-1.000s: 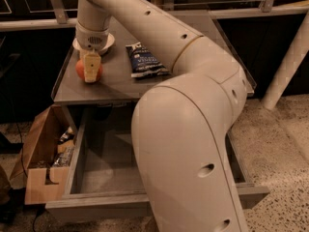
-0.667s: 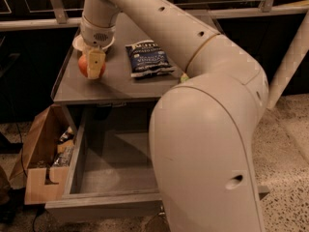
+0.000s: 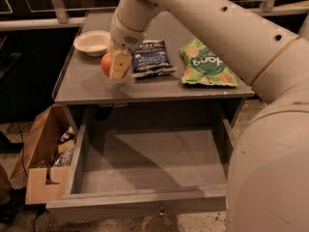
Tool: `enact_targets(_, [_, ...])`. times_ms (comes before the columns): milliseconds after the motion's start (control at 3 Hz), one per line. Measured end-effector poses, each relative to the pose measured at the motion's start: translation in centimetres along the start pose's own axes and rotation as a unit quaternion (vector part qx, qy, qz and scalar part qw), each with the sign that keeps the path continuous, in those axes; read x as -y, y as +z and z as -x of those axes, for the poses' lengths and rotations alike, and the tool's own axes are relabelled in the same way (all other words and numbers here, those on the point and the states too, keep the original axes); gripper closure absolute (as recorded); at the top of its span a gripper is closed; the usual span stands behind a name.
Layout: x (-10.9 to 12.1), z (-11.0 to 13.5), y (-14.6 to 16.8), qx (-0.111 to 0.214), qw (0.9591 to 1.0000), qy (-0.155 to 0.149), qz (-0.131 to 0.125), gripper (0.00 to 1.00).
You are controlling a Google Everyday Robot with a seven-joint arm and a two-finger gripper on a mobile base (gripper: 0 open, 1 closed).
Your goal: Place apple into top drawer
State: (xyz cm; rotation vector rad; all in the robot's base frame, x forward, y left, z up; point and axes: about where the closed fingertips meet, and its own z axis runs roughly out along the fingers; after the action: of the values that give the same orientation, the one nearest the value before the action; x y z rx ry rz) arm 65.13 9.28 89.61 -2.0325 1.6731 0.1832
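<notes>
The red-orange apple [image 3: 106, 64] is held in my gripper [image 3: 116, 65], which is shut on it above the front left part of the grey cabinet top [image 3: 87, 88]. The apple is lifted off the surface and casts a shadow below. The top drawer [image 3: 149, 161] is pulled open under the cabinet top; its flat grey bottom is bare and a small metal pull [image 3: 161, 211] shows on its front. My arm reaches in from the upper right.
A white bowl [image 3: 92, 41] sits at the back left of the cabinet top. A dark blue snack bag [image 3: 150, 58] and a green snack bag [image 3: 206, 64] lie to the right of the gripper. A brown cardboard box [image 3: 41, 163] with clutter stands left of the drawer.
My arm has shifted so more of the cabinet top and open drawer show. My gripper with the apple has lifted off the surface and moved to the right, toward the snack bags.
</notes>
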Motion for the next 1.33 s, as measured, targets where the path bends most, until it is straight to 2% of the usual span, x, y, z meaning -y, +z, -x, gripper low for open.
enact_targets(333, [-0.2,-0.6,0.2,-0.003,1.0,0.003,0.002,1.0])
enact_targets(667, [0.0,-0.7,-0.9,-0.013,0.9999,0.001,-0.008,1.0])
enact_targets(1000, [-2.2,-1.6,-3.1,-0.019,0.9992,0.025,-0.024,1.0])
enact_targets(1333, [-6.3,-4.0,-4.2,-0.032,0.9964,0.069,-0.037,1.0])
